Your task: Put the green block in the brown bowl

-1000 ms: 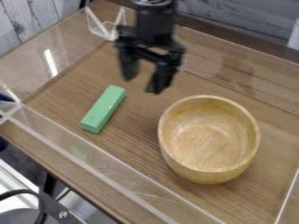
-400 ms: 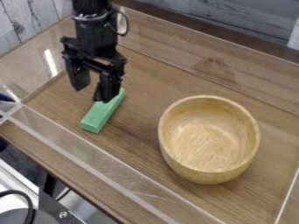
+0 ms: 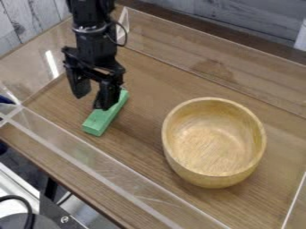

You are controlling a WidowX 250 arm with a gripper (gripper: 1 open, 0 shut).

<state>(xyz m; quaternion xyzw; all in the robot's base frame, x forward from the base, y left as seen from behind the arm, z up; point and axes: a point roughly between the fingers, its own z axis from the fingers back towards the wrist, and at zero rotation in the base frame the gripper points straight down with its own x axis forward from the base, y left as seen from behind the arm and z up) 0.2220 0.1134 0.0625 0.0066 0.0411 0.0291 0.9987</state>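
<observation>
The green block [image 3: 103, 117] lies flat on the wooden table at the left, its long axis running diagonally. My black gripper [image 3: 93, 89] points straight down over the block's far end, open, one finger [image 3: 77, 85] to the left and the other finger [image 3: 110, 96] in front of the block's upper part. Nothing is held. The brown bowl [image 3: 214, 140], round, light wood and empty, sits to the right of the block, well apart from the gripper.
A clear acrylic wall [image 3: 72, 148] runs along the near-left edge of the table, with another clear panel at the back. Bare wooden tabletop [image 3: 191, 67] lies between the block and the bowl and behind the bowl.
The gripper has travelled left from above the table's middle and come down over the green block's far end. It stayed open throughout. Block and bowl have not moved.
</observation>
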